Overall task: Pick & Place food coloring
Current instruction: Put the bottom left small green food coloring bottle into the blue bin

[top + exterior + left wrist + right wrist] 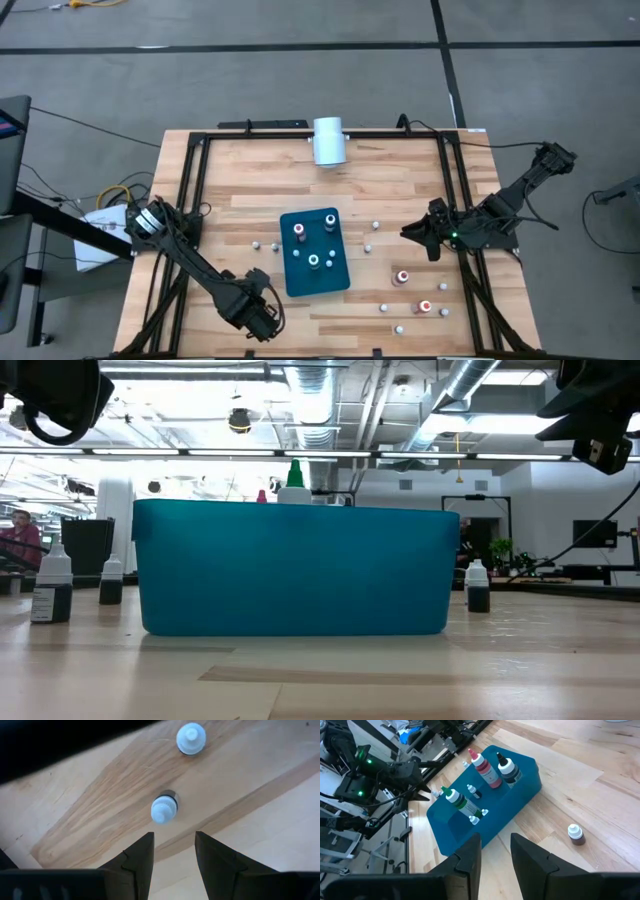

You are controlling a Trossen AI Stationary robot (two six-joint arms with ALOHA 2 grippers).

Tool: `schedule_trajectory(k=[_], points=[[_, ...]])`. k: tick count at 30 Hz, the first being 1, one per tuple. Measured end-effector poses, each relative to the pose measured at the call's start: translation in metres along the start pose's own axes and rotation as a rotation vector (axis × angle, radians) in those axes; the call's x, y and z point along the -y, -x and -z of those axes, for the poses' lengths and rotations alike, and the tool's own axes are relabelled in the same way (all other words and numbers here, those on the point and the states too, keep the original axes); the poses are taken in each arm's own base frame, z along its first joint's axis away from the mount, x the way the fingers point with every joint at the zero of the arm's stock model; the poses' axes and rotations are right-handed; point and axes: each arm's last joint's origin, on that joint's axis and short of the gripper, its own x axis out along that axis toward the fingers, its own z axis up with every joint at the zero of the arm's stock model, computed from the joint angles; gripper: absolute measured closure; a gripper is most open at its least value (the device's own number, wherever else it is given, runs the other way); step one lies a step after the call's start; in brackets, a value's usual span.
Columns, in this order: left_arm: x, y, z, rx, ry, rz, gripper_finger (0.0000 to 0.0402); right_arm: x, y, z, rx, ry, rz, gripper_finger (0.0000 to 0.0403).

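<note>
The food coloring is a set of tiny bottles. Several stand in the teal tray (292,280) at the table's middle, among them a red-topped one (482,765) and a green-topped one (460,802). Others stand loose on the wood: red-topped ones (401,277) to the tray's right and small white-capped ones (257,243) to its left. My left gripper (174,837) hangs open near the front left, pointing down. A white-capped bottle (163,810) stands on the table just beyond its fingertips, another (190,738) farther off. My right gripper (495,845) waits at the right, slightly open, with nothing between its fingers, aimed at the tray.
A large white cylinder (328,140) lies at the table's far edge. A black frame (190,190) runs along the table's sides. Loose bottles (399,328) dot the front right. In the low view the tray wall (295,568) fills the middle, with bottles (52,588) beside it.
</note>
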Motion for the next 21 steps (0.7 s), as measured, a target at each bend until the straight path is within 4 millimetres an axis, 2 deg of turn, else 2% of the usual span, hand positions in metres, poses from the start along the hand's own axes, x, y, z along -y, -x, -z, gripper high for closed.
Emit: schedule_trajectory(k=[10,21], points=[[0.001,-0.001,-0.010,0.025,-0.027,0.006,0.0265,-0.001,0.000,-0.001,0.006,-0.008,-0.009,0.0308],[-0.003,-0.016,-0.013,0.010,-0.011,-0.005,0.0265,-0.001,0.000,-0.001,0.006,-0.009,-0.010,0.0308]])
